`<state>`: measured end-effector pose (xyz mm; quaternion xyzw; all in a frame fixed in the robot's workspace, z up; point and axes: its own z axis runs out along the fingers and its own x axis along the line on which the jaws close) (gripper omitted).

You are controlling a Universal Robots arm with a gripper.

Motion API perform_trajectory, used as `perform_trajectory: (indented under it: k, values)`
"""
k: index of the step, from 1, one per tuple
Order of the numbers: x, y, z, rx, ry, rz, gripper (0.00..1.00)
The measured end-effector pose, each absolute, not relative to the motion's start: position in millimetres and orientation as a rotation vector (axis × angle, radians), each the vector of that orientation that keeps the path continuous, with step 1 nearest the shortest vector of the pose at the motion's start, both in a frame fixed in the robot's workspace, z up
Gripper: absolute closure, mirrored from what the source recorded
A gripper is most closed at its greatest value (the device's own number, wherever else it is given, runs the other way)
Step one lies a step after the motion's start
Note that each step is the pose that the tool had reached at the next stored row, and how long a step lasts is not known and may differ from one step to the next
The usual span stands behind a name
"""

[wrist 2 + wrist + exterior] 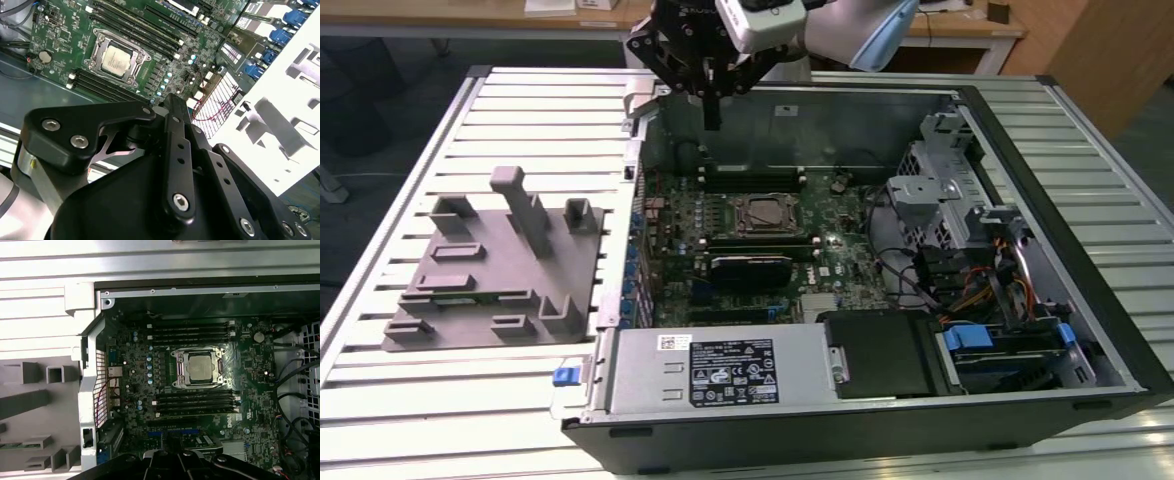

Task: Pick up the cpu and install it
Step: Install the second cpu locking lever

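CPU seated as robot arm is hanging over open computer case

The claw (710, 95), fingers pressed together and holding nothing, is hovering at upper centre; the cpu (199, 367) is lying in the motherboard socket (175, 371), apparently already installed.

A pale slatted table (400, 400); wooden desks (961, 25) behind; dark floor (374, 90) beside.

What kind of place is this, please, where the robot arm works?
Probably a lab or workshop bench set up for computer assembly. An open desktop computer case lies on a slatted metal table, beside a grey fixture. The gripper hangs above the motherboard, where the cpu sits in its socket.
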<state>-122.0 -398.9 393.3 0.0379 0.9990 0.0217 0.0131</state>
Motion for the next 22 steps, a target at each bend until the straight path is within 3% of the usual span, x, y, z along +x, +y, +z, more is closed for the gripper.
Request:
perform_trajectory:
  k: [22]
  values:
    - [-114.3, -398.6, 389.7, 0.118, 3.114, 0.068, 0.89]
